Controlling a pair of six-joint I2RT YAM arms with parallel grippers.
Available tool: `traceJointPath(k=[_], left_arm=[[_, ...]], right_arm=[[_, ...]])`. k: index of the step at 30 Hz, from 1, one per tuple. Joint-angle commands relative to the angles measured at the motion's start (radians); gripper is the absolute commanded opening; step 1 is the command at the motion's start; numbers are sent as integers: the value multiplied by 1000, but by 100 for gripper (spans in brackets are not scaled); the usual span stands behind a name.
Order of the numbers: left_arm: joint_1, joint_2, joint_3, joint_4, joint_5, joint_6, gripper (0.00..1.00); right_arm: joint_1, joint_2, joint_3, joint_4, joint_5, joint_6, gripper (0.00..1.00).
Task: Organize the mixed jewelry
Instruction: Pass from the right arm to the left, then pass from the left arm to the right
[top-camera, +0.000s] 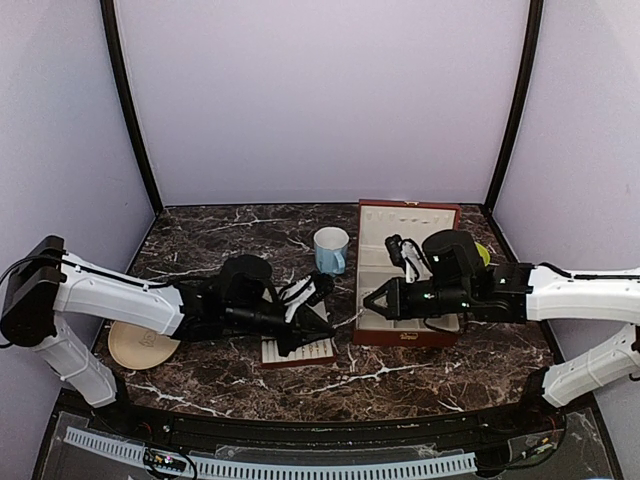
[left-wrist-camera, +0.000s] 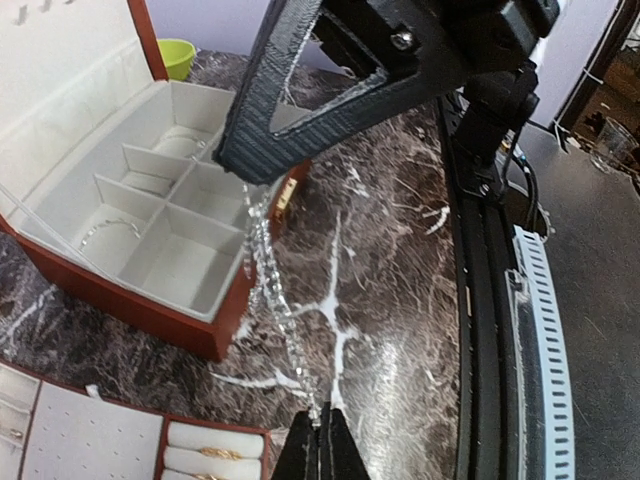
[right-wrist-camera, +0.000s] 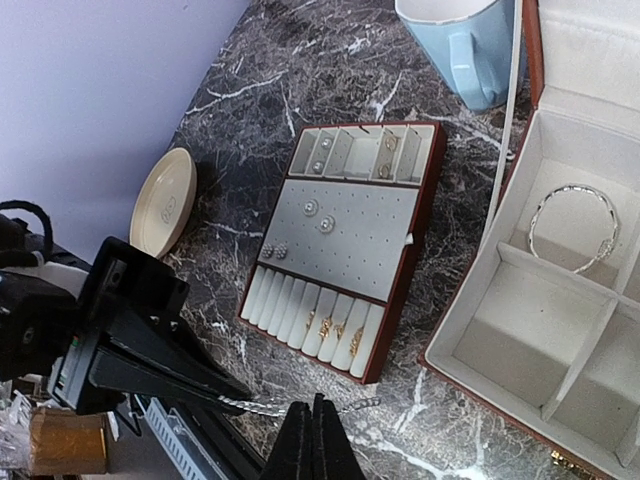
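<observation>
A fine silvery chain (left-wrist-camera: 272, 296) is stretched in the air between my two grippers, over the marble between the tray and the box. My left gripper (left-wrist-camera: 320, 432) is shut on one end; it shows in the top view (top-camera: 328, 328). My right gripper (right-wrist-camera: 312, 412) is shut on the chain (right-wrist-camera: 255, 404) further along, and a short loose end (right-wrist-camera: 372, 403) sticks out past it; it shows in the top view (top-camera: 366, 307). The cream slotted tray (right-wrist-camera: 372, 252) holds small rings (right-wrist-camera: 330, 328) and studs (right-wrist-camera: 318, 215). A thin bangle (right-wrist-camera: 572, 226) lies in the open red-brown box (right-wrist-camera: 520, 330).
The box (top-camera: 405, 335) stands right of centre, lid up, with more bangles in its compartments (left-wrist-camera: 108, 228). The tray (top-camera: 300, 352) lies below my left gripper. A blue mug (top-camera: 331, 248) stands behind. A cream round dish (top-camera: 140, 345) is at the left. A green bowl (left-wrist-camera: 177, 55) is behind the box.
</observation>
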Motion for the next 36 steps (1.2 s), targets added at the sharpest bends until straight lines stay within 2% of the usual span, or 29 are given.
traceJointPath(k=[1, 4, 6, 8, 11, 15, 18, 24, 31, 36], left_arm=[[5, -54, 54, -235, 166, -35, 0], [32, -61, 73, -286, 292, -74, 0], [58, -59, 75, -294, 382, -111, 0], [84, -50, 81, -291, 472, -153, 0], [120, -41, 79, -269, 571, -227, 0], [140, -51, 62, -253, 622, -269, 0], [143, -66, 65, -289, 643, -264, 0], [145, -75, 90, -369, 734, -223, 0], [145, -79, 128, -459, 805, -154, 0], [145, -72, 152, -499, 836, -135, 0]], right_arm=[[-11, 13, -57, 96, -54, 17, 13], [-12, 22, -98, 193, -95, 53, 44], [-12, 25, -129, 271, -122, 82, 54], [-12, 27, -160, 350, -157, 106, 58], [-9, 36, -197, 449, -237, 128, 58], [5, 44, -240, 553, -297, 145, 53], [21, 63, -240, 630, -341, 142, 51], [70, 131, -149, 644, -423, 74, 50], [107, 178, -126, 741, -516, 54, 38], [122, 202, -122, 785, -553, 54, 34]])
